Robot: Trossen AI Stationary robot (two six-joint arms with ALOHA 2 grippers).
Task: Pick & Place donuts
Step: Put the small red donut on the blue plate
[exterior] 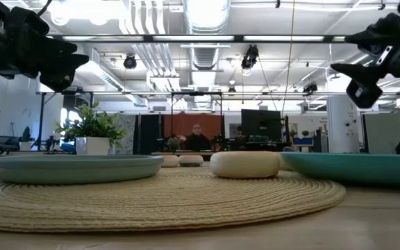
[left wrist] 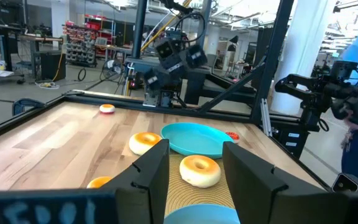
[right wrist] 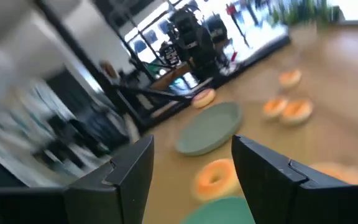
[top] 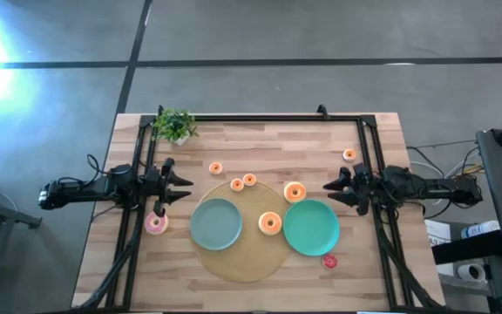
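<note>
My left claw [top: 181,187] hangs spread and empty above the table's [top: 260,135] left side; the pink donut [top: 155,224] lies at its seven o'clock. My right claw [top: 334,192] hangs spread opposite, with an orange donut [top: 294,192] at its nine o'clock, touching the teal plate [top: 312,228].

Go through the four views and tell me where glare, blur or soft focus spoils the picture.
High view: strong white glare in the top left corner, over the floor; the table is evenly lit. Low view: ceiling lights blow out overhead; the mat up close looks soft. Left wrist view: sharp, donuts clear. Right wrist view: smeared throughout by motion blur, worst toward the left and right edges.
</note>
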